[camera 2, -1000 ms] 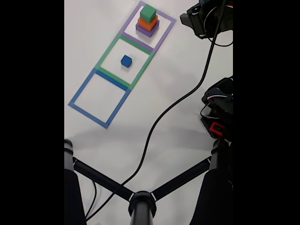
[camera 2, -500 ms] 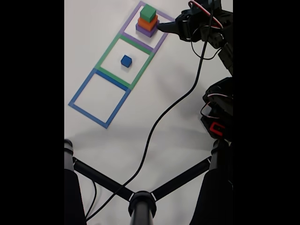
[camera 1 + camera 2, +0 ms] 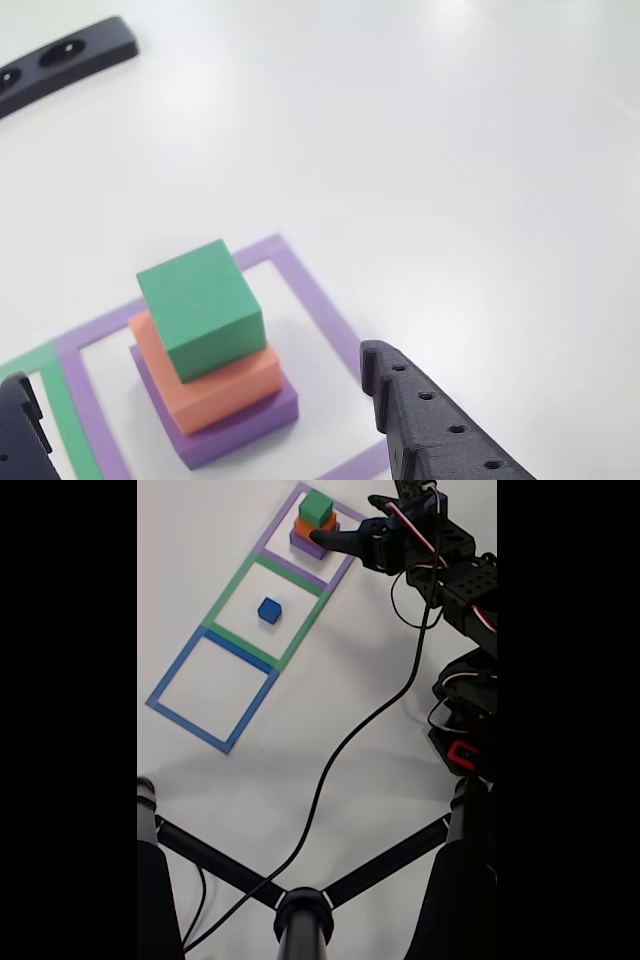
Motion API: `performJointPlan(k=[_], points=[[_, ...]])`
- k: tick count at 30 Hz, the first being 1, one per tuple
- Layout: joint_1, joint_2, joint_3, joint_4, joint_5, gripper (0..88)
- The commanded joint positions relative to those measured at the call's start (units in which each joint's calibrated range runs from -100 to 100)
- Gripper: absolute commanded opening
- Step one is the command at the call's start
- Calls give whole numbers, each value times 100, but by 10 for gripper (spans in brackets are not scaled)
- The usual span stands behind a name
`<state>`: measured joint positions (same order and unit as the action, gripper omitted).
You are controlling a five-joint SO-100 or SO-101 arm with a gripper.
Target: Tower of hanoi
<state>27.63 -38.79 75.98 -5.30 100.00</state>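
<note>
A stack of three blocks stands inside the purple square (image 3: 315, 300): a green block (image 3: 200, 305) on an orange block (image 3: 225, 385) on a purple block (image 3: 245, 425). My gripper (image 3: 190, 368) is open, with one black finger (image 3: 430, 420) right of the stack and the other finger (image 3: 18, 420) at the lower left edge. In the fixed view the gripper (image 3: 345, 522) reaches the stack (image 3: 317, 505) from the right. A small blue cube (image 3: 269, 609) sits in the green square (image 3: 225, 590). The blue square (image 3: 170, 675) has nothing in it.
A black cable (image 3: 330, 750) runs across the white table from the arm toward the bottom. Black stand bars (image 3: 300, 910) cross the bottom of the fixed view. The arm's base (image 3: 465, 720) stands at the right. A black part (image 3: 60, 60) lies far left in the other view.
The gripper has swung leftward from the upper right corner to the stack. Its fingers now stand on either side of the stack. The blocks have not moved.
</note>
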Motion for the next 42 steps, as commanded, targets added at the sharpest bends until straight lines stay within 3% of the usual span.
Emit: performJointPlan(k=[1,20,42], points=[[-75,418,-24,-834,0,400],[-167,2870,-360,-3230,0,411],[-312,4152,-1333,-3764,0,400]])
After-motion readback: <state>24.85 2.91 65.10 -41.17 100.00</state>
